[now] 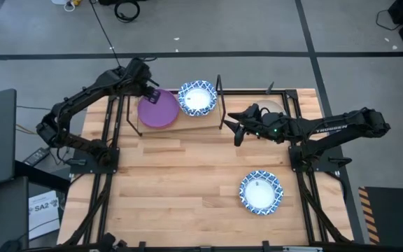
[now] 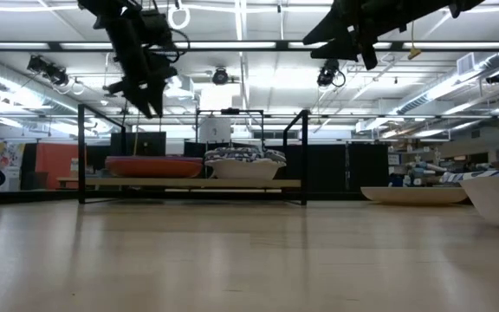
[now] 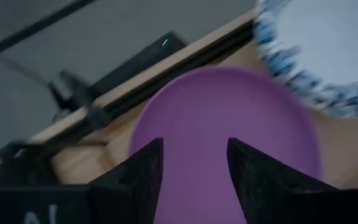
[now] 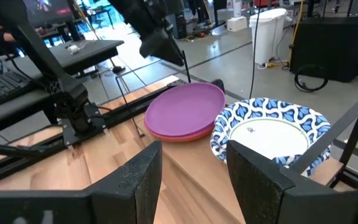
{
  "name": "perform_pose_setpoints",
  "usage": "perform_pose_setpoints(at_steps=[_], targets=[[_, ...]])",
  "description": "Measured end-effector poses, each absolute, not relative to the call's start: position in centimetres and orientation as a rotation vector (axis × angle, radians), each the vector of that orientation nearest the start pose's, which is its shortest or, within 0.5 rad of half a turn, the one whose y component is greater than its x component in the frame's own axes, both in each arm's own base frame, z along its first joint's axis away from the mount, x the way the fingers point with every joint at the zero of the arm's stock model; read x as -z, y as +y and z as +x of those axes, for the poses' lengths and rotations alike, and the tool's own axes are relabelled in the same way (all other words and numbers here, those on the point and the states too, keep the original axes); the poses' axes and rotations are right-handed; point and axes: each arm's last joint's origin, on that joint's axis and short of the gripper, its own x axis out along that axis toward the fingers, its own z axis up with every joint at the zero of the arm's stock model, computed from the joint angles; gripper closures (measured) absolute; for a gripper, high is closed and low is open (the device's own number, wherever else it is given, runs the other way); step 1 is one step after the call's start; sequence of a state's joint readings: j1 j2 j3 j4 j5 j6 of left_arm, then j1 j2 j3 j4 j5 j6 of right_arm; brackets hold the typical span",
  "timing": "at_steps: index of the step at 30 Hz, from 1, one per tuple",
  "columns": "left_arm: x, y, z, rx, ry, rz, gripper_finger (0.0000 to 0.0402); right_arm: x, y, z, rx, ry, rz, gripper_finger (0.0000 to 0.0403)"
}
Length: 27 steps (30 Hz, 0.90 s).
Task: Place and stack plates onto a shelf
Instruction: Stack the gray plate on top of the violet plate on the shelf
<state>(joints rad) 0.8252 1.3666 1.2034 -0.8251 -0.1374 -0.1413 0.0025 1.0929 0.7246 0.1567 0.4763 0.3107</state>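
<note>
Purple is the top plate (image 1: 158, 110) on the left half of the shelf (image 1: 201, 123), and something pink, likely another plate, is seen under it in the right wrist view, so a stack has probably been started there. A blue-and-white plate (image 1: 198, 98) is set just beside it on the right half, on top of others. The left gripper (image 3: 194, 163) is held over the purple plate with jaws part open and empty. The right gripper (image 1: 235, 127) is held near the shelf's right end, jaws open and empty. One more blue-and-white plate (image 1: 261, 192) is left on the table, near and to the right. A beige plate (image 1: 270, 108) is partly hidden under the right arm.
</note>
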Motion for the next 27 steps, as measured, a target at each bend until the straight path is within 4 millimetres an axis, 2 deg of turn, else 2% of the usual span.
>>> perform_pose_setpoints(at_steps=[8, 20, 27], targets=[[-31.8, 17.9, 20.5, -0.805, 0.772, -0.336, 0.0219, -29.1, -1.4, 23.5, 0.499, 0.13, 0.199, 0.0218], [-32.4, 10.7, 25.6, -0.502, 0.724, -0.197, 0.0219, -31.1, -2.8, 19.5, 0.591, 0.279, 0.187, 0.0218], [-32.7, 6.8, 27.2, -0.361, 0.685, -0.142, 0.0219, -31.1, -3.4, 17.2, 0.646, 0.4, 0.17, 0.0218]])
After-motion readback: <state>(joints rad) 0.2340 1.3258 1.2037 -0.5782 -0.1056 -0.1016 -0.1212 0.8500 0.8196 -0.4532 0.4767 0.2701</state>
